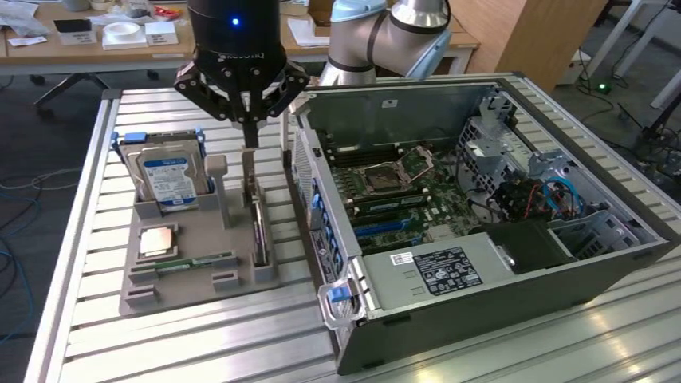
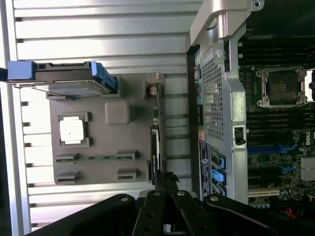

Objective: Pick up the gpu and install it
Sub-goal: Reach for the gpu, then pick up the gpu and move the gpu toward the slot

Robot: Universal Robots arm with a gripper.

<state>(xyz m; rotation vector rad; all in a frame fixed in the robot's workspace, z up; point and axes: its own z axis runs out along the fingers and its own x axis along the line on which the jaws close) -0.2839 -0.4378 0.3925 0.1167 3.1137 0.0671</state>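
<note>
The gpu (image 1: 257, 223) stands on edge in a slot of the grey holder (image 1: 181, 281), black-faced, with its silver bracket end uppermost. Directly above it, my gripper (image 1: 251, 142) hangs straight down with its fingers pinched together just above the card's top end, so it is shut on nothing. In the wrist view the gpu (image 2: 156, 132) runs as a thin dark strip along the holder (image 2: 103, 142), and the gripper (image 2: 166, 178) appears at its near end. The card still sits in its slot.
The holder also carries a blue-labelled hard drive (image 1: 168, 175), a square processor (image 1: 158, 239) and a green memory stick (image 1: 197, 263). The open computer case (image 1: 352, 239) lies at the exterior view's right, motherboard (image 1: 394, 191) exposed, its metal wall close beside the gpu. The slatted table (image 1: 191, 343) lies beneath.
</note>
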